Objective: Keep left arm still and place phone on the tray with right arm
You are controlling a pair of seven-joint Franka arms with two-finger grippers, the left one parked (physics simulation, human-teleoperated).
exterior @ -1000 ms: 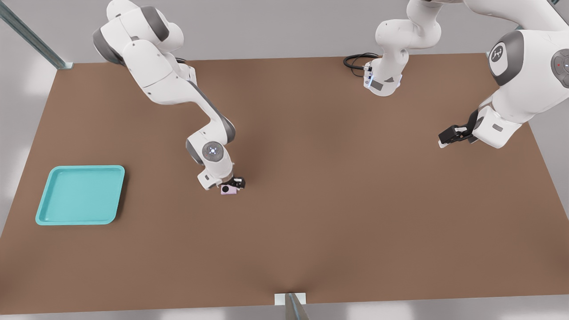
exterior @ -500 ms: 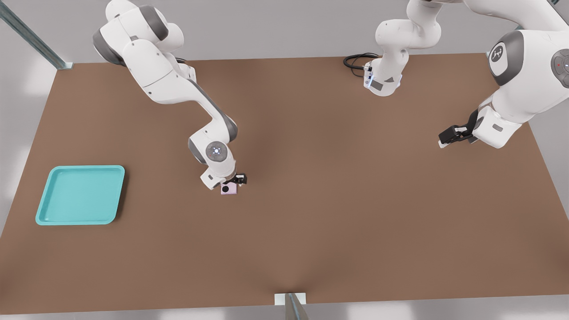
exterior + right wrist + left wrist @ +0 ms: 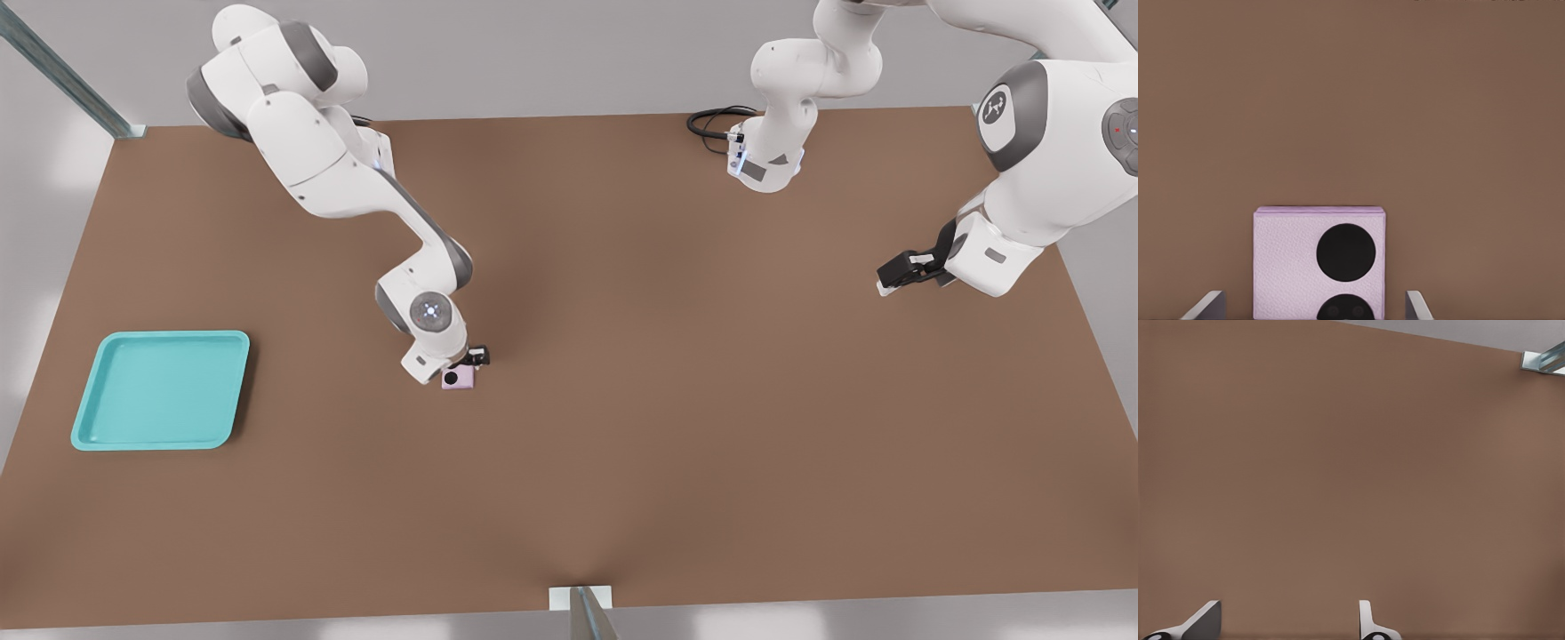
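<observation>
Early stage — gripper [image 3: 468, 363] sits low over the phone [image 3: 458, 379] mid-table, fingers [image 3: 1205, 307] spread wide on either side, not touching it. Phone lies flat on the table [image 3: 711, 400], lenses up. Grasp, lift and carry remain — turquoise tray [image 3: 160, 389] is well apart toward the front view's left.

We see a plain brown table [image 3: 711, 427]. The turquoise tray [image 3: 161, 389] lies flat near the front view's left edge. The small pink-lilac phone [image 3: 458, 379] lies flat near the middle, lenses up, well apart from the tray. The gripper [image 3: 469, 363] is right at the phone, fingers [image 3: 1205, 307] spread either side without touching. A black cable [image 3: 716, 120] loops at the far edge.
</observation>
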